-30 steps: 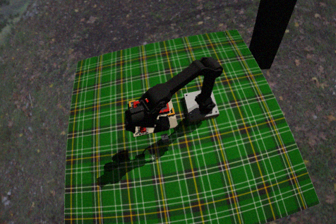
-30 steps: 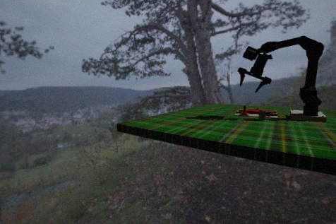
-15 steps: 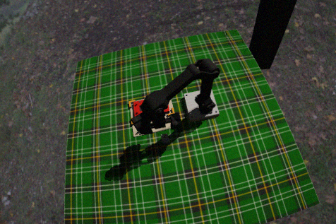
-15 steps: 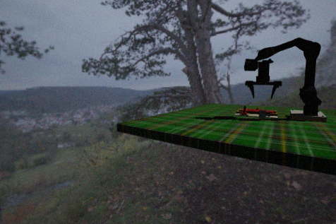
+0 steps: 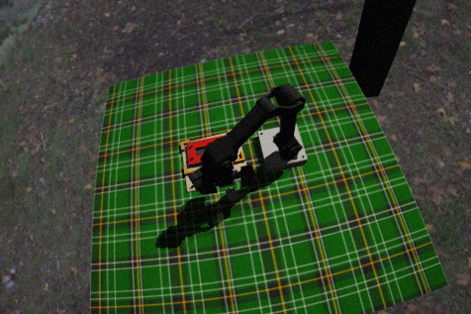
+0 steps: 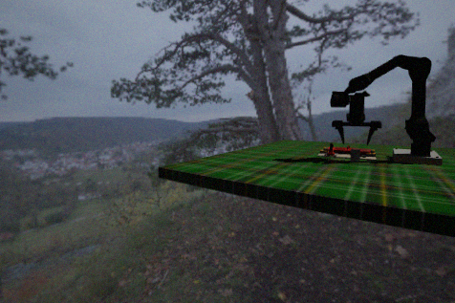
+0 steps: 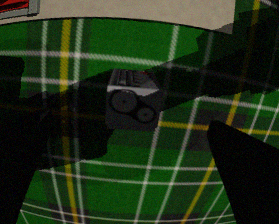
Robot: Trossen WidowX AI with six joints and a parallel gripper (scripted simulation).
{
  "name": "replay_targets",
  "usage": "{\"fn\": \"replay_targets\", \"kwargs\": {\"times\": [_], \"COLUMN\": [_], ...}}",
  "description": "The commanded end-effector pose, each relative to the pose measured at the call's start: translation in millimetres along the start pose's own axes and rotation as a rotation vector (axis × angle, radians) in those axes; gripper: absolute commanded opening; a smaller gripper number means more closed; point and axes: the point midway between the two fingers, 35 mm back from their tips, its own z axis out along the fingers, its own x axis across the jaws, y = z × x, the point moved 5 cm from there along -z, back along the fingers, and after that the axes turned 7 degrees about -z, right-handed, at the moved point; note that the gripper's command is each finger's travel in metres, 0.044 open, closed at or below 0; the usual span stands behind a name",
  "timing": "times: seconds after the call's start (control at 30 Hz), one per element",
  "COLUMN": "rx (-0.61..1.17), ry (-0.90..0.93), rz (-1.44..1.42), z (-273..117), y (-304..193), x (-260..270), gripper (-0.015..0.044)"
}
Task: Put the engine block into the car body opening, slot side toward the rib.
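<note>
The dark grey engine block [image 6: 355,155] [image 7: 133,107] stands on the green plaid table top, off the tan board's edge. In the wrist view two round pulleys show on one side and ridges on its top. My gripper [image 5: 223,183] [image 6: 356,143] [image 7: 131,123] is open and empty, pointing down above the block, with one finger on each side of it in the wrist view. The red car body [image 5: 197,154] [image 6: 342,150] lies on the board. In the top view the arm hides part of it, and its opening and rib cannot be made out.
The tan board [image 5: 190,185] [image 7: 140,10] has orange edge pieces [image 5: 182,146]. A red part with a grey edge [image 7: 16,13] is at the wrist view's top left. The arm's pale base plate [image 5: 268,145] [image 6: 401,152] is beside the board. A black pillar [image 5: 386,29] stands beyond the table.
</note>
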Motion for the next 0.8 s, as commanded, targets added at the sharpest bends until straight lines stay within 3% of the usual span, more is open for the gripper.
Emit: {"fn": "replay_targets", "kwargs": {"times": [0.0, 0.77], "rx": [0.004, 0.004], "ry": [-0.009, -0.009], "rz": [0.002, 0.002], "z": [6, 43], "y": [-1, -2], "x": [-1, 0], "gripper": [0.0440, 0.0440]}}
